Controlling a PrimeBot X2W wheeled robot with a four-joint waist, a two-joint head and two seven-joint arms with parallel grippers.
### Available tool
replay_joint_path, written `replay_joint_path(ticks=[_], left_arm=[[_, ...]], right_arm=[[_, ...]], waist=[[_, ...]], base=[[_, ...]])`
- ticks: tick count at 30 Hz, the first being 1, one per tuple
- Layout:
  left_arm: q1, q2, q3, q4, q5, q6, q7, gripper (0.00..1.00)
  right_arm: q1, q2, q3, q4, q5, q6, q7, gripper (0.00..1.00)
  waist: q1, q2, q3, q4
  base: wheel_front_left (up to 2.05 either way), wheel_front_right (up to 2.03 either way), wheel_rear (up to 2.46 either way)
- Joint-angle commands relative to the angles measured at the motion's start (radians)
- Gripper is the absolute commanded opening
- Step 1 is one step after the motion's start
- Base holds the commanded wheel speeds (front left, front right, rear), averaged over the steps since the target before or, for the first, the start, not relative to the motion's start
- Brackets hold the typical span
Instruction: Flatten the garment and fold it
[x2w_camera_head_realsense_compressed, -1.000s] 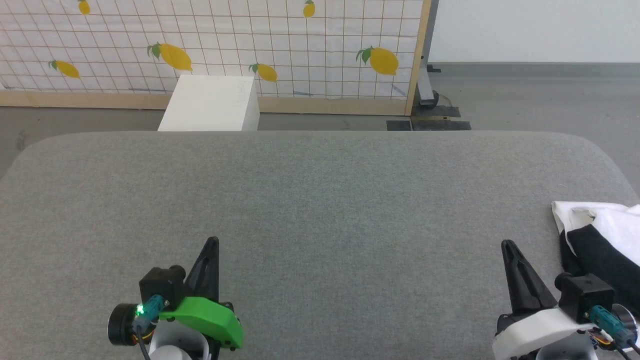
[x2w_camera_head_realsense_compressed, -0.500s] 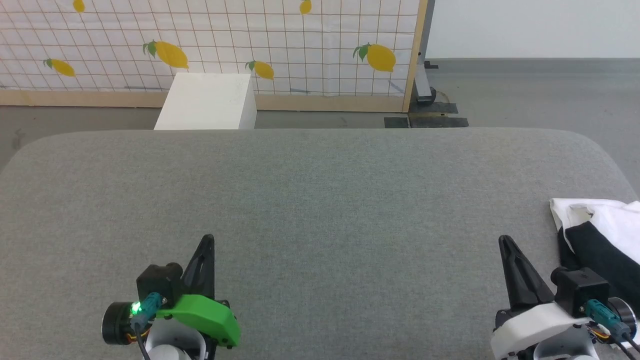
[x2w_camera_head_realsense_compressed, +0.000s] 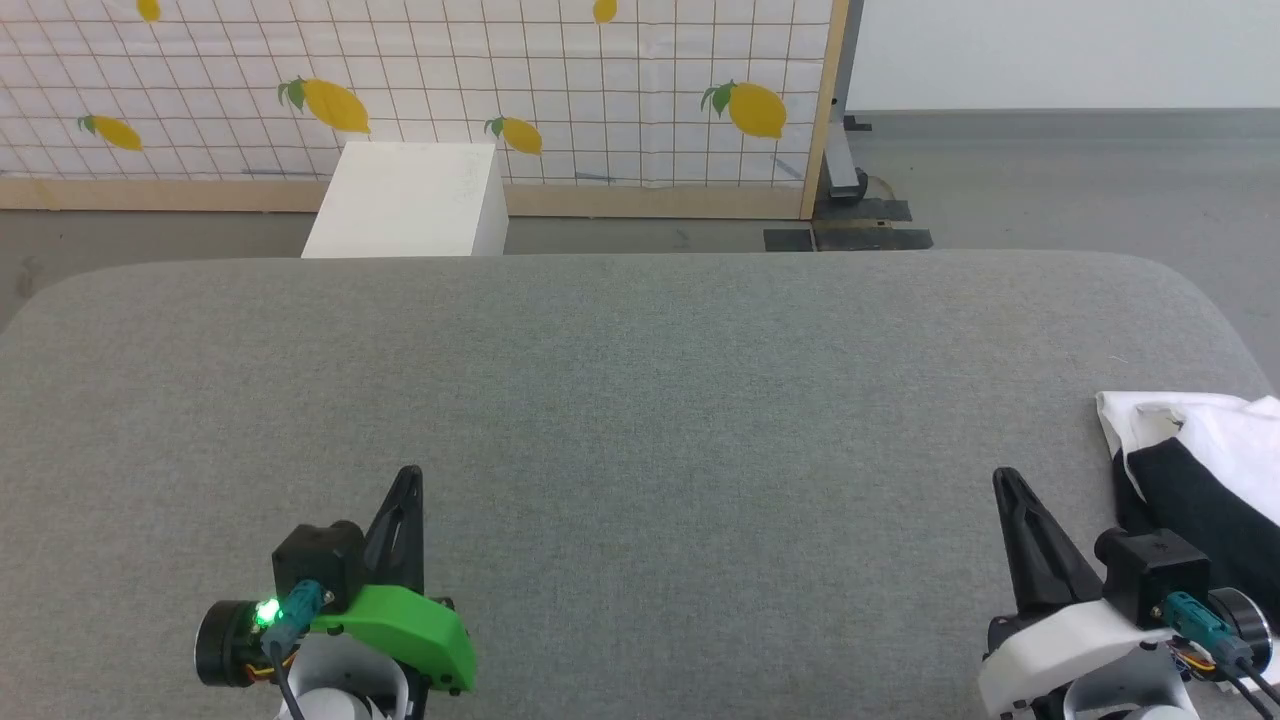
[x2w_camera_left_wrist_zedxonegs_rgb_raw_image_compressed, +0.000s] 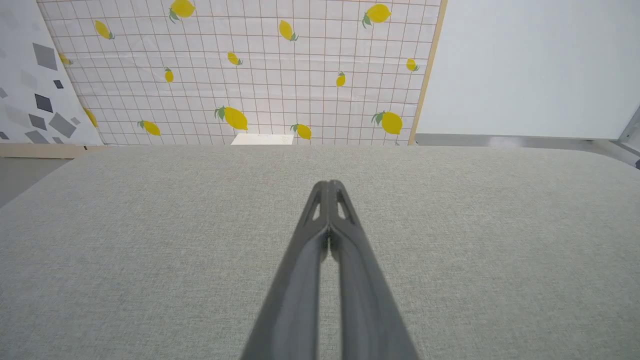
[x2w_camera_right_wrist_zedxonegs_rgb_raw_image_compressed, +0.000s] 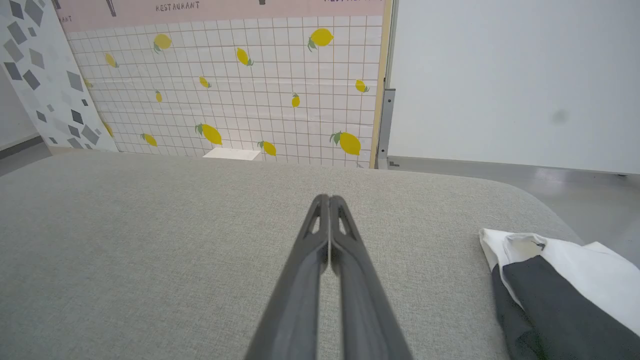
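Note:
The garment (x2w_camera_head_realsense_compressed: 1200, 470) is a bundle of white cloth with a black sleeve over it, lying at the right edge of the grey padded table (x2w_camera_head_realsense_compressed: 640, 380); part of it runs out of the picture. The right wrist view has the garment (x2w_camera_right_wrist_zedxonegs_rgb_raw_image_compressed: 555, 290) at lower right. My right gripper (x2w_camera_head_realsense_compressed: 1003, 477) is shut and empty, a little to the left of the garment, not touching it; its fingertips meet in its own wrist view (x2w_camera_right_wrist_zedxonegs_rgb_raw_image_compressed: 329, 198). My left gripper (x2w_camera_head_realsense_compressed: 408, 472) is shut and empty over bare table at lower left, tips together (x2w_camera_left_wrist_zedxonegs_rgb_raw_image_compressed: 330, 183).
Past the table's far edge stands a white box (x2w_camera_head_realsense_compressed: 410, 200) on the floor. Behind it is a lemon-print grid panel (x2w_camera_head_realsense_compressed: 420, 90) in a wooden frame, with a metal stand (x2w_camera_head_realsense_compressed: 850, 200) at its right end. Grey floor lies to the right.
The camera has tilted slightly, so the whole picture has slid up and left a little. Both grippers and the garment keep their places on the table.

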Motion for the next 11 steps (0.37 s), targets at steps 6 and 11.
replay_joint_path(ticks=[6,11], left_arm=[[0.017,-0.003,0.008,-0.022,0.016,0.013,0.016,0.0],[0.019,-0.004,0.011,-0.034,0.024,0.017,0.027,0.0]], right_arm=[[-0.02,0.001,0.003,-0.007,-0.012,-0.001,0.009,0.0],[-0.023,0.001,0.004,-0.009,-0.018,-0.001,0.015,0.0]], waist=[[0.0,0.0064,0.003,-0.003],[0.0,0.0069,0.005,-0.005]], base=[[0.0,0.0,0.0],[0.0,0.0,0.0]])
